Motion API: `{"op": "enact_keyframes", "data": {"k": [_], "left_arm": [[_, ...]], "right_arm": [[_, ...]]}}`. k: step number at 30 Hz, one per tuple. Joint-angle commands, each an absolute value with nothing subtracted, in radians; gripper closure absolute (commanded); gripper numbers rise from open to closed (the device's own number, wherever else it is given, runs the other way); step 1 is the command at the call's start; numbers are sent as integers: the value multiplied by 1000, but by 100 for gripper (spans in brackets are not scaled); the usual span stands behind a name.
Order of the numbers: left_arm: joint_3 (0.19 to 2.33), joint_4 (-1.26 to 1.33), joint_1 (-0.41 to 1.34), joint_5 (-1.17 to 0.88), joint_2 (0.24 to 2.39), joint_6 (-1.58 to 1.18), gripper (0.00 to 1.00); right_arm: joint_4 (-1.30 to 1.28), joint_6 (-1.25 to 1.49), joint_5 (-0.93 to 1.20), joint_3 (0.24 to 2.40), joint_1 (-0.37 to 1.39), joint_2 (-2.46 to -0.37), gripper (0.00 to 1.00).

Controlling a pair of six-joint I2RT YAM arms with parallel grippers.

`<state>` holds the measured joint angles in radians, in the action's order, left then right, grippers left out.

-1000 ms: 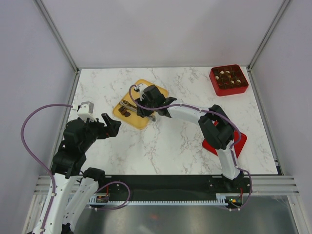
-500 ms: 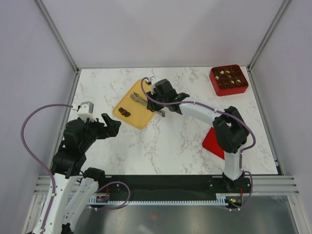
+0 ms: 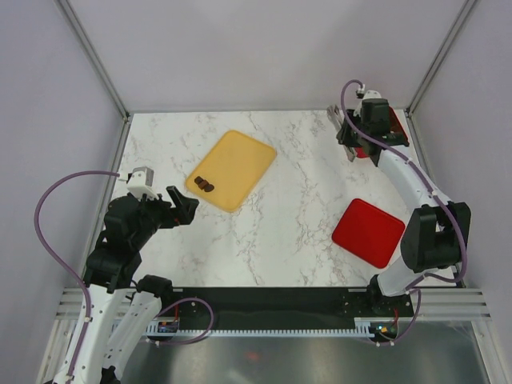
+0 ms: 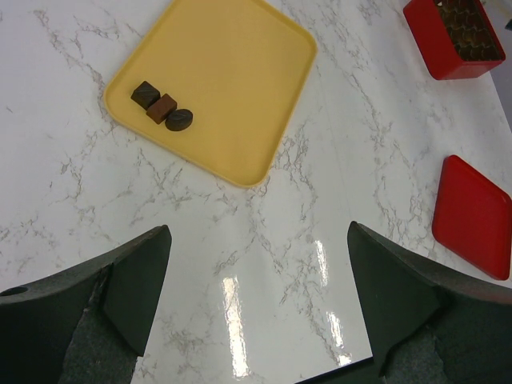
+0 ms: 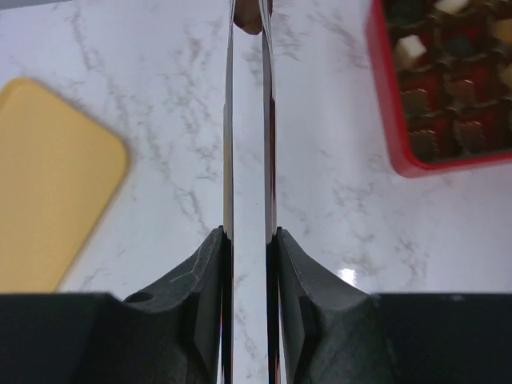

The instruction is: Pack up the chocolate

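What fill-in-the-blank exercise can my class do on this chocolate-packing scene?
1. The yellow tray holds ___ dark chocolates.
2. The right hand grips tweezers near the ___ gridded box.
3. The left hand is ___, holding nothing.

Missing words: three; red; open.

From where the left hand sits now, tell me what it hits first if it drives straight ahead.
Probably the bare marble table, just short of the yellow tray. The open left hand tilts down at the tabletop; the three chocolate pieces lie farther on, left of that line. Depth is uncertain.
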<state>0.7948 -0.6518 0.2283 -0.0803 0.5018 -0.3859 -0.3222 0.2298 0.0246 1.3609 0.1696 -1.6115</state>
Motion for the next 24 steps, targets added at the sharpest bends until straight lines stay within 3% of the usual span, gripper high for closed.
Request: {"op": "enact_keyframes", "data": {"k": [1,6,24], "left_arm": [[788,-623,222,-74,500,-374,0],[788,-621,224,-74,505,-373,0],[787,-621,224,-77,511,-374,0]], "right_arm": [[-411,258,-49,1382,85,-1601,75],[-445,278,-72,1423,-33,-1635,74],[-463,276,-87,1482,-113,-1775,71]]}}
